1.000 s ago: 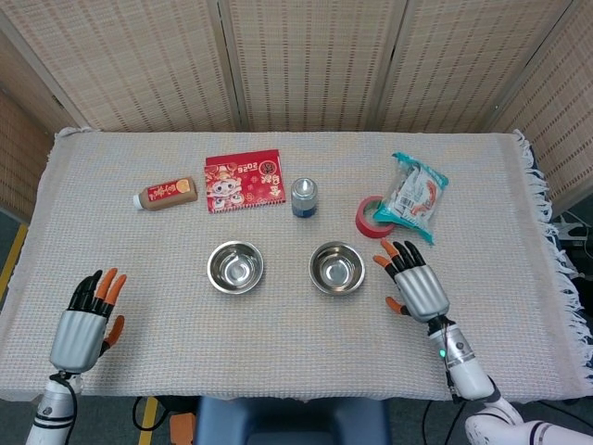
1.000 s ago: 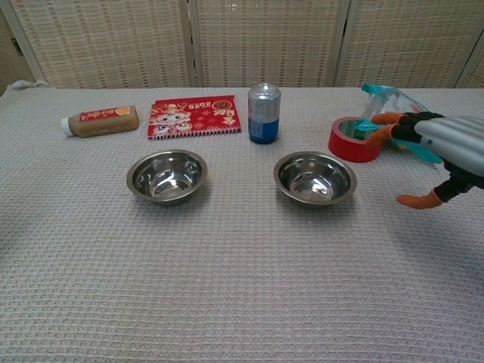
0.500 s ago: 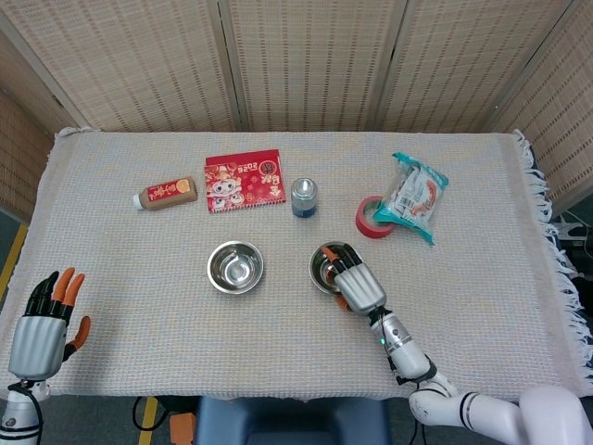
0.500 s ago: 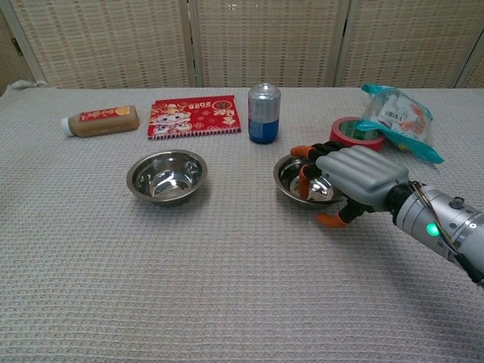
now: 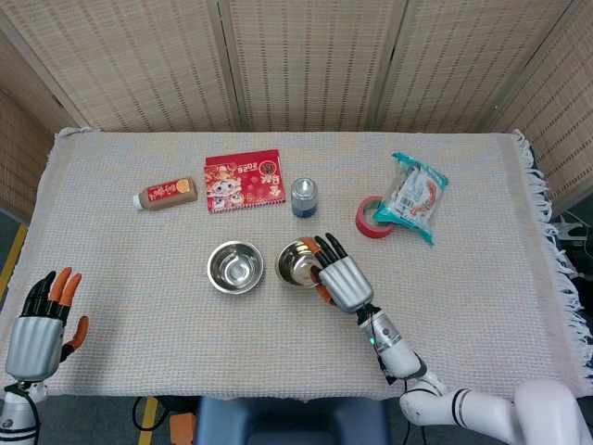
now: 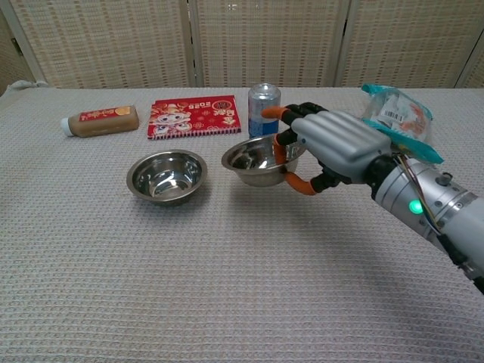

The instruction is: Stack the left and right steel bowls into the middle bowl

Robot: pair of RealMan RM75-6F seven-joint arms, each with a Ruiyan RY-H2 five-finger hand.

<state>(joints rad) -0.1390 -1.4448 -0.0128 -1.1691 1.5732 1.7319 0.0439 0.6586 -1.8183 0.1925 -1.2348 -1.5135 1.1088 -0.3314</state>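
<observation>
Stacking not yet done: right hand (image 6: 333, 147) grips right steel bowl (image 6: 259, 160) by its rim, lifted just beside middle bowl (image 6: 166, 175); left hand (image 5: 39, 324) open, idle at table edge.

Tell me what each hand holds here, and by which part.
Right hand grips the lifted steel bowl by its right rim. Left hand holds nothing.

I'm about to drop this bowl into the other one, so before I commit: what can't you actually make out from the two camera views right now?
- Right hand, chest view: its own back hides how the fingers sit on the lifted bowl.
- Red tape roll: chest view, hidden behind the right hand.
- Left hand: outside the chest view; head view only.
- Lifted bowl's height above the cloth: unclear in both.
- Waiting bowl: nothing hidden.
</observation>
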